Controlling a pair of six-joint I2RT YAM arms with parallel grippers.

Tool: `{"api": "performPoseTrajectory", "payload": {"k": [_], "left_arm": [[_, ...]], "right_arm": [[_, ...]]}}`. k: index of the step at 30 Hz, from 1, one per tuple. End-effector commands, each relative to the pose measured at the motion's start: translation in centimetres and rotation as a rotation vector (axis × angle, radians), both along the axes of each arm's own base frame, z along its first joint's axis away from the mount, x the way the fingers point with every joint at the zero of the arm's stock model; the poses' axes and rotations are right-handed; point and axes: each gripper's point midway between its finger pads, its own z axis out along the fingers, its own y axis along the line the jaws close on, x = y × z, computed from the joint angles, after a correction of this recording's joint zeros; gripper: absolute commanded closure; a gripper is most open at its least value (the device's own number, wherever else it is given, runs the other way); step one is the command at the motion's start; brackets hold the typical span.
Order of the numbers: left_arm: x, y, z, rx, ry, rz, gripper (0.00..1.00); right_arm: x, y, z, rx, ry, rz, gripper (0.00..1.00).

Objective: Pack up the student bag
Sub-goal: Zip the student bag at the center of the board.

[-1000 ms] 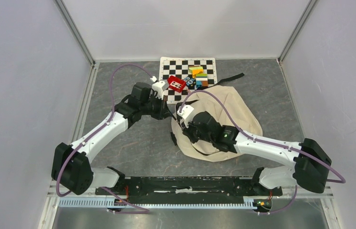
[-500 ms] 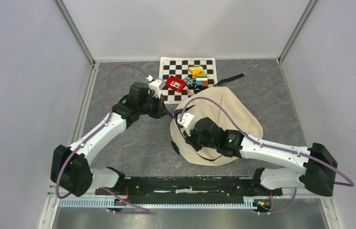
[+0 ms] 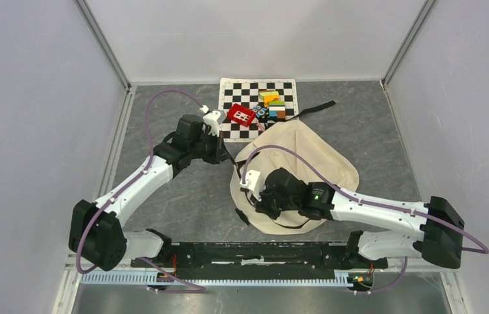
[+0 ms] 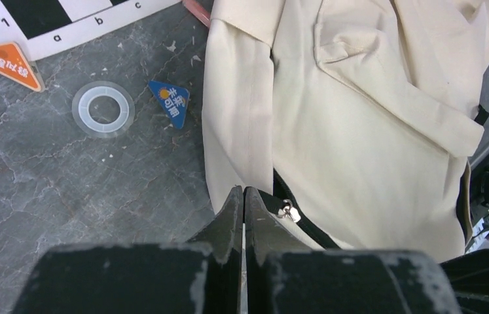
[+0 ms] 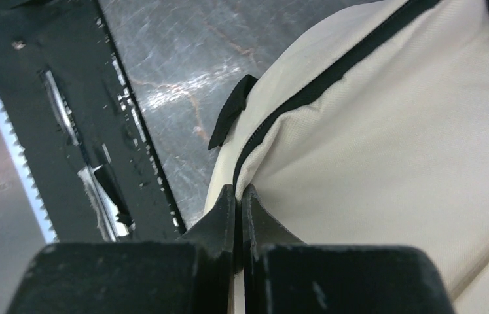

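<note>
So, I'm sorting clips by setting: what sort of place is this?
Probably a robot lab cell: plain white walls box in the table, a checkerboard lies at the back, and a black rail spans the near edge.

The student bag (image 4: 372,131) is matt cream cloth, finely woven, soft and creased; its zipper tape (image 5: 320,88) is black woven fabric, and the zipper pull (image 4: 285,210) is shiny metal; the table (image 4: 65,190) has a grey, marbled, stone-like surface with a slight sheen; the left gripper (image 4: 243,193) and right gripper (image 5: 238,191) are matt black plastic, scuffed pale along the edges; the ring (image 4: 103,108) is translucent plastic; the chessboard (image 3: 235,95) looks like printed paper.
</note>
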Motion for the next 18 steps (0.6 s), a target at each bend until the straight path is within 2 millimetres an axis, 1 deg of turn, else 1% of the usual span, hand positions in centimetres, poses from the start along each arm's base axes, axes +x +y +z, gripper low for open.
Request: {"api": "performPoseTrajectory", "payload": {"k": [1,2,4,6,8,9,10,11,12,14,16,18], "left_arm": [[3.3,1.6,2.8,-0.006,-0.148,0.119,0.98],[3.3,1.5,2.7,-0.004,-0.144,0.116,0.98],[3.1,1.2,2.7,-0.010,-0.139,0.095,0.98],[2.6,0.4,2.9,-0.037,-0.134,0.040,0.98],[1.7,-0.7,3.1,-0.065,-0.127,-0.033,0.98],[1.2,-1.1,3.3,-0.073,-0.128,-0.070,0.98],[0.6,-1.7,3.4,-0.071,-0.136,-0.107,0.98],[0.1,-2.0,3.5,-0.061,-0.140,-0.136,0.98],[-0.4,-2.4,3.5,-0.053,-0.145,-0.174,0.98],[-1.3,-2.7,3.2,-0.034,-0.128,-0.222,0.98],[-1.7,-2.8,2.7,-0.014,-0.109,-0.246,0.98],[-2.3,-3.0,2.5,-0.004,-0.099,-0.276,0.98]], "right_arm": [[-6.8,0.0,-0.4,-0.045,0.199,0.238,1.00],[-7.2,0.0,-0.5,-0.054,0.206,0.256,1.00],[-7.4,-0.1,-0.6,-0.069,0.209,0.262,1.00],[-6.7,-0.1,-0.6,-0.071,0.186,0.218,1.00],[-5.0,0.0,-0.2,-0.064,0.133,0.125,0.98],[-4.3,0.1,0.1,-0.059,0.114,0.080,0.87],[-3.3,0.3,0.3,-0.054,0.090,0.025,0.73],[-2.4,0.4,0.5,-0.049,0.069,-0.029,0.62],[-2.1,0.7,0.6,-0.034,0.070,-0.059,0.55],[-0.7,1.0,0.7,-0.009,0.043,-0.154,0.38],[0.3,1.4,1.1,0.031,0.030,-0.226,0.28],[1.1,1.7,1.8,0.082,0.018,-0.280,0.25]]}}
